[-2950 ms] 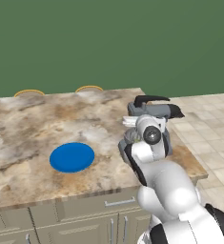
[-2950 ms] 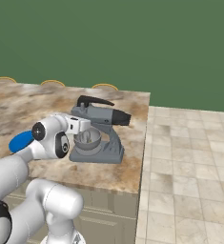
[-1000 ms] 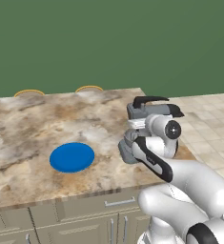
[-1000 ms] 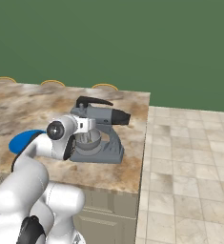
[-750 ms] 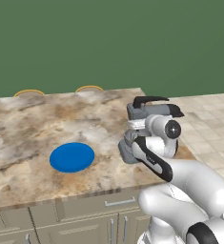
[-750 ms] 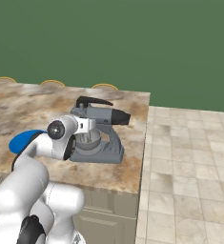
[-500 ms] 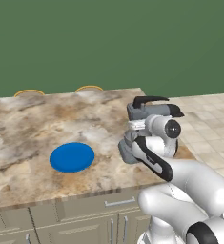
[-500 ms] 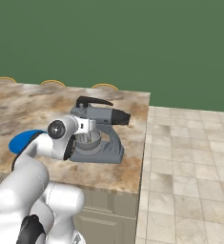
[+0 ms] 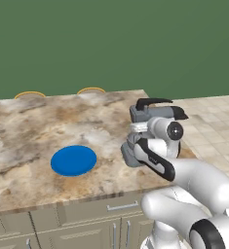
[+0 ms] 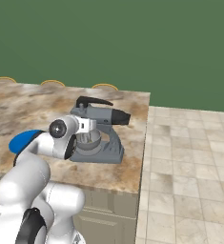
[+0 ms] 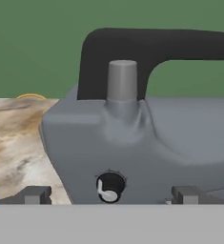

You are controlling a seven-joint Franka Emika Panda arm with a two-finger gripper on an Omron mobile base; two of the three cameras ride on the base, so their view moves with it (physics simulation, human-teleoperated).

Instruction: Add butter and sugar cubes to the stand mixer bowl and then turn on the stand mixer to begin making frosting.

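In the left base view, the stand mixer [image 9: 152, 116] stands near the right edge of the marble counter [image 9: 38, 126], largely hidden behind the white arm. A blue plate [image 9: 73, 160] lies well apart from it, toward the counter's front edge.

In the right base view, the stand mixer bowl [image 10: 88, 142] sits on the mixer's base under the head, near the counter's right front corner. The arm's wrist is just beside the mixer head.

In the hand view, the gripper [image 11: 111, 195] faces the mixer head close up, its jaws spread wide apart and holding nothing, a fingertip at each side of a small black dial [image 11: 110, 187]. The black lever [image 11: 151, 47] arches above.
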